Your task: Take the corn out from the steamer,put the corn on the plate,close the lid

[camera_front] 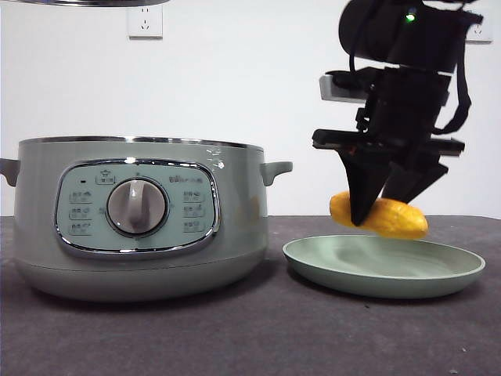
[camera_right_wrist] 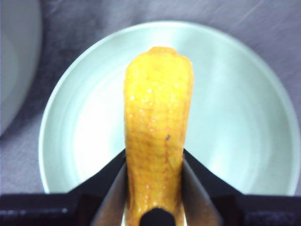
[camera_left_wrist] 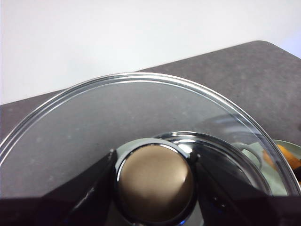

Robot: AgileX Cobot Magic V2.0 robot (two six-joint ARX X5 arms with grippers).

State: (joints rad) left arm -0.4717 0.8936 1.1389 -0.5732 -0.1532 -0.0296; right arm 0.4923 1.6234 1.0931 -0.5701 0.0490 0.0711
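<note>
Front view: the right gripper is being shown at the right of the frame, coming down from the upper right corner, dark and large. The corn is being clamped between its two jaws and is being held just above the plate — a gap is visible between cob and dish, so no contact is being made. The cob is lying roughly level, tilted a little down toward the right. The steamer is standing at the left of the frame on the dark table, just beside the plate, with no lid on its rim; its knob panel is facing the camera.

At the very top left of the front view a chrome edge of the lid is being cut off by the frame, high above the steamer. In the left wrist view the lid is being held by its knob — the left gripper is being seen with one jaw closed against each side of that knob. In the right wrist view the corn is being seen over the middle of the plate.
</note>
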